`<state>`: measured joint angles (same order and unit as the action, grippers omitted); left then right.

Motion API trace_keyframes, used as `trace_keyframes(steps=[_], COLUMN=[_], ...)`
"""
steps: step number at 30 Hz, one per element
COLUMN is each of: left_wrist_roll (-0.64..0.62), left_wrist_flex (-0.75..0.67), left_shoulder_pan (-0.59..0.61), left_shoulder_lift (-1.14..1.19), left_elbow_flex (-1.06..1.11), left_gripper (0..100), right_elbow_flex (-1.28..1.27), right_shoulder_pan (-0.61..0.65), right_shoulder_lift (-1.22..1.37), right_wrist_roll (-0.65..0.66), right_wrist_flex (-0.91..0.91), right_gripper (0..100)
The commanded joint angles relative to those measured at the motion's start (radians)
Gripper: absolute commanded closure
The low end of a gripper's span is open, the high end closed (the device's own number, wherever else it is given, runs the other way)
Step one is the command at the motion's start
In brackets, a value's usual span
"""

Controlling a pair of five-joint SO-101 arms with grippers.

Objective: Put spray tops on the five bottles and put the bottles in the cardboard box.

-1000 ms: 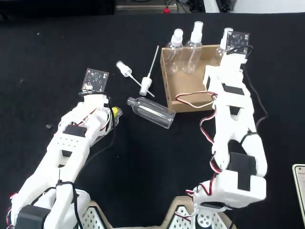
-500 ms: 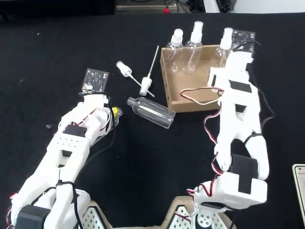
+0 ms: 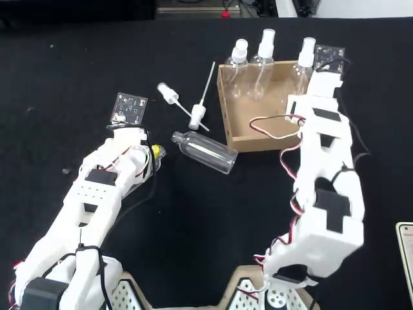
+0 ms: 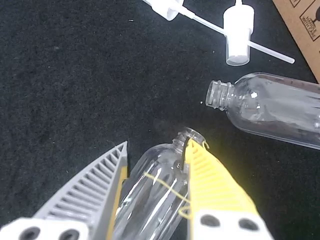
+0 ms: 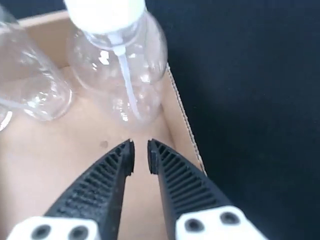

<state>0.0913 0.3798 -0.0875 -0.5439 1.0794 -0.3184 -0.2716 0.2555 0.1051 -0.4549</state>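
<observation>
Left pincer part open; right pincer apparently barely parted.

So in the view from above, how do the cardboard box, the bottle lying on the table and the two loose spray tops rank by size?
1. cardboard box
2. lying bottle
3. Tied: spray top nearer the bottle and spray top farther off look alike.
</observation>
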Motion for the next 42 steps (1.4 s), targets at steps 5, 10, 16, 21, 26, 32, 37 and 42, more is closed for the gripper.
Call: trace_keyframes(steps=[5,10,16,21,26,32,37,42], left_wrist_roll=[0.002,0.002,0.002,0.002,0.002,0.002,0.002,0.002], left_wrist_flex=[-0.021,-0.021,-0.021,-0.021,-0.023,-0.023,-0.023,-0.023], left_shoulder_pan=[0.012,0.012,0.012,0.012,0.012,0.012,0.012,0.012], left_shoulder_lift=[-0.015,-0.015,-0.015,-0.015,-0.015,-0.015,-0.015,-0.015], left_elbow_flex=[-0.004,-0.004,-0.004,-0.004,-0.004,-0.004,-0.004,-0.004], left_gripper=[82,82,82,82,82,82,82,82], right_elbow_flex=[0.130,0.196,0.255,0.282,0.274,0.272,0.272,0.274], right_shoulder_pan=[-0.009,-0.009,0.002,0.020,0.041,0.046,0.069,0.074], right_shoulder_lift=[0.074,0.139,0.211,0.243,0.246,0.248,0.249,0.249], right_wrist_roll=[0.012,0.009,0.006,0.008,0.006,0.006,0.006,0.006], right_wrist_flex=[0.037,0.037,0.037,0.037,0.075,0.120,0.121,0.121], right_gripper=[95.9,95.9,95.9,95.9,95.9,95.9,95.9,95.9])
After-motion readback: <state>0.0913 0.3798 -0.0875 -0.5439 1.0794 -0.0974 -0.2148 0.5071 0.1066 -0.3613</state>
